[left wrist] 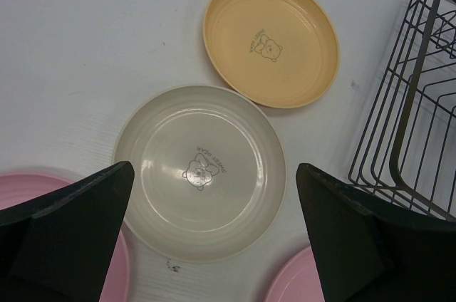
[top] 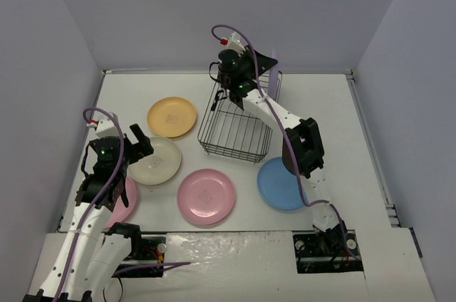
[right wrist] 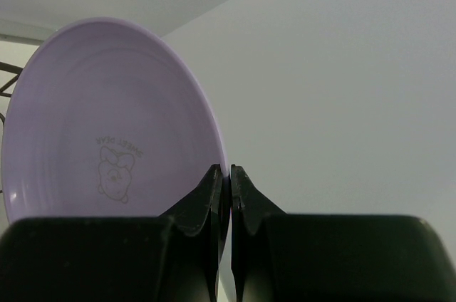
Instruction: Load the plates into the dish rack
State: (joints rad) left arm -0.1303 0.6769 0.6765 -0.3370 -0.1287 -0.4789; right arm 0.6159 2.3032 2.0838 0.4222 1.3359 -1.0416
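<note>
Two black fingers of your right gripper [right wrist: 228, 174] are pinched tight on the rim of the lavender plate [right wrist: 107, 124] in the right wrist view. That plate stands up to the left of the fingers, its printed face turned toward the camera, with a plain pale wall behind it.

From the left wrist view, your left gripper [left wrist: 214, 168] has its fingers spread wide and holds nothing. Between them, lower down, lies the cream plate [left wrist: 199, 170], flat on the white table [left wrist: 78, 38]. The yellow-orange plate [left wrist: 271, 40] lies flat just beyond it, the two rims touching. One pink plate [left wrist: 25, 186] peeks out behind the left finger, and a second pink plate [left wrist: 293, 280] shows at the bottom edge beside the right finger. The dish rack [left wrist: 399, 102] fills the right side, and only its wire wall is visible.

In the top view, your right arm reaches across the rack and carries the lavender plate edge-on above the rack's far right corner, clear of the table. Your left gripper hovers over the far left side of the cream plate. The blue plate [top: 274, 188] lies flat just near-right of the rack, partly covered by the right arm; you cannot tell whether it touches the wire. The second pink plate lies near the rack's front, and the first is half hidden under the left arm.
</note>
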